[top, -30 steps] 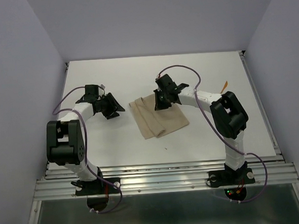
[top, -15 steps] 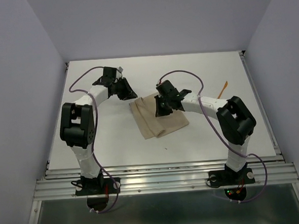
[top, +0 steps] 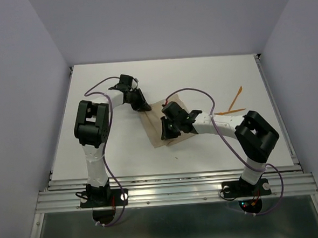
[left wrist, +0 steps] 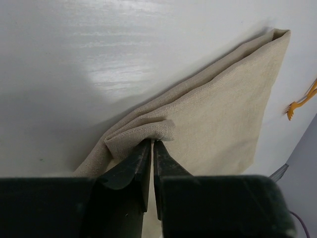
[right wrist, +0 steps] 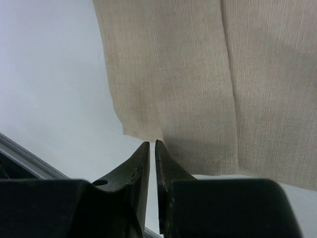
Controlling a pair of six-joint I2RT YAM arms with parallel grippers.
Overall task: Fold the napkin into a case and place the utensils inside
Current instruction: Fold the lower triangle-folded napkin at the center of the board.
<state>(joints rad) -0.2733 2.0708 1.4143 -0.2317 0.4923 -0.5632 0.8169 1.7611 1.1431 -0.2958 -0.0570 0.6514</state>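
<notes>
Soft, limp napkin [left wrist: 218, 114] lies folded on table [top: 117, 148]; L gripper [left wrist: 152, 143] pinches its curled corner, R gripper [right wrist: 152, 144] near-shut at near hem, catch unclear. Prob light, layers may slip: grip corners

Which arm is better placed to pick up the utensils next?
Right. The utensils lie on the right side of the table, close beside the right arm. The left gripper is across the napkin, pinching its corner.
</notes>
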